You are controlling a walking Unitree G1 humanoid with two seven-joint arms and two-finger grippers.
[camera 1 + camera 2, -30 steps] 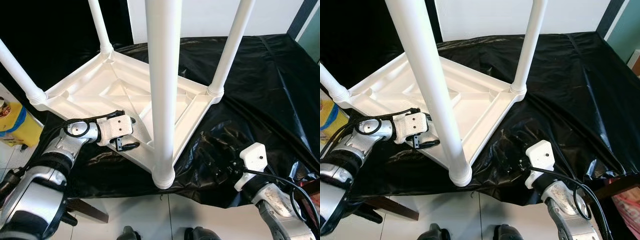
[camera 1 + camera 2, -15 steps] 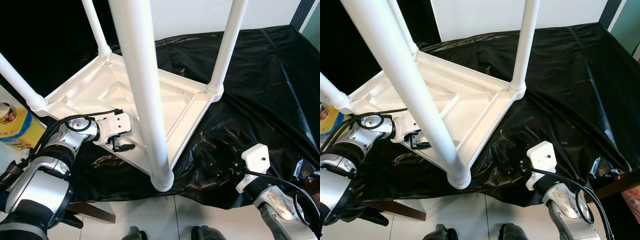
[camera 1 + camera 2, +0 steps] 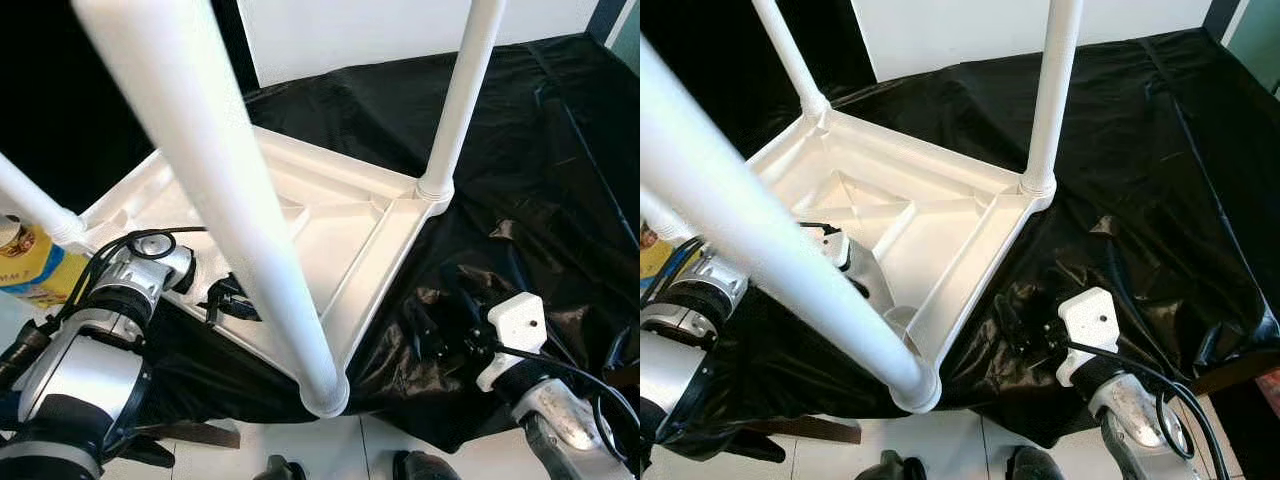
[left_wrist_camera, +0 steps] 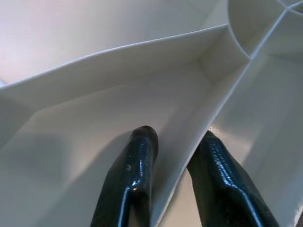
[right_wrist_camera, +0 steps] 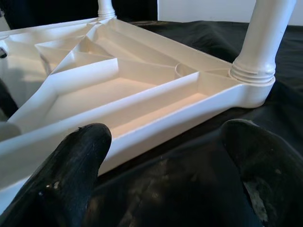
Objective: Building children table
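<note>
The white children's table lies upside down on a black sheet, its legs pointing up. The nearest leg crosses the head views slantwise, and another leg stands at the far right corner. My left gripper is at the table's near left edge. In the left wrist view its fingers are shut on a thin white rib of the underside, one on each side. My right gripper hovers open just above the sheet, right of the near corner, facing the table's rim.
A yellow container stands at the far left beside the covered surface. White tiled floor and my feet lie below the near edge. A white wall rises behind.
The whole picture has shifted, so the near leg now slants to the upper left. My left wrist has dropped lower against the near edge. The right gripper has hardly moved.
</note>
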